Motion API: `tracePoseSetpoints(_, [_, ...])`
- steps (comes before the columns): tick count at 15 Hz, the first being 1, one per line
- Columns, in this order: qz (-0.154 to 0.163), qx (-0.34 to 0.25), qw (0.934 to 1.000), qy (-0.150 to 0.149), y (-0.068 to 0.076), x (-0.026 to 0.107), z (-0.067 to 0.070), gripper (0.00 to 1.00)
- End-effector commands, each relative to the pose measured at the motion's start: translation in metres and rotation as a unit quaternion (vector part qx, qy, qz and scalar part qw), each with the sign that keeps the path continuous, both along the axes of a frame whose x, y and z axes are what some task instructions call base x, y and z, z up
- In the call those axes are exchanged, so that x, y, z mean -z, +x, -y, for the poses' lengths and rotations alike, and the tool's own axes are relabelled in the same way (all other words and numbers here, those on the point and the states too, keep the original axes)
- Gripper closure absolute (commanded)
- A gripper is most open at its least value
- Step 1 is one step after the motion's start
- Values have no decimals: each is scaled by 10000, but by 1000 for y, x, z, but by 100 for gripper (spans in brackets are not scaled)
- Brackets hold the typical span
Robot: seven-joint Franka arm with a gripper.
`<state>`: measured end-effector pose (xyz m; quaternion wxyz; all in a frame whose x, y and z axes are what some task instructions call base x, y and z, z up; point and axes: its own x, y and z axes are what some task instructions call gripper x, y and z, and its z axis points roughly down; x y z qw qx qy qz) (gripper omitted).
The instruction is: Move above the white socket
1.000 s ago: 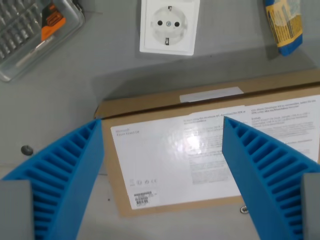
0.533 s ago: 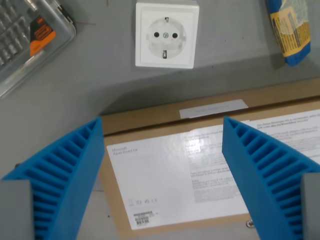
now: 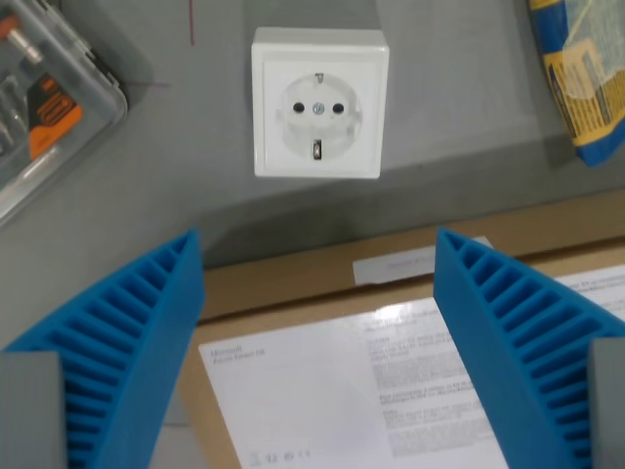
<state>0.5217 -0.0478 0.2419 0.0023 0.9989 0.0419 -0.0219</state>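
The white socket (image 3: 318,104) lies flat on the grey table in the upper middle of the wrist view, a square plate with a round two-hole insert. My gripper (image 3: 317,264) is open and empty. Its two blue ribbed fingers (image 3: 127,342) stand wide apart at the view's lower left and lower right. The point midway between the fingertips sits below the socket in the picture, over the edge of a cardboard box. The socket is fully in view between the fingers' lines, apart from them.
A flat brown cardboard box (image 3: 293,293) with a white printed label lies under the gripper. A clear plastic tool case (image 3: 44,107) with an orange part is at the upper left. A blue and yellow packet (image 3: 586,78) is at the upper right.
The camera has moved forward over the table: the socket has slid down the view and looks larger, and the box, the case and the packet have shifted with it. The fingers stay open.
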Motion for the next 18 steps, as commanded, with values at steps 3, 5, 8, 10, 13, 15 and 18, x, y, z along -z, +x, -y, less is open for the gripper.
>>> tracePoseSetpoints(3, [360, 303, 9988, 134, 3, 17, 2, 0])
tracePoseSetpoints(5, [336, 317, 9988, 143, 6, 24, 2, 0])
tracePoseSetpoints(8, [291, 347, 9989, 135, 10, 32, 3, 0])
tracePoseSetpoints(10, [268, 361, 9989, 130, 12, 38, 3, 0])
tracePoseSetpoints(13, [230, 353, 9990, 140, 15, 45, 3, 0])
tracePoseSetpoints(15, [194, 342, 9991, 151, 17, 49, 4, 0])
tracePoseSetpoints(18, [151, 338, 9992, 157, 20, 53, 4, 0])
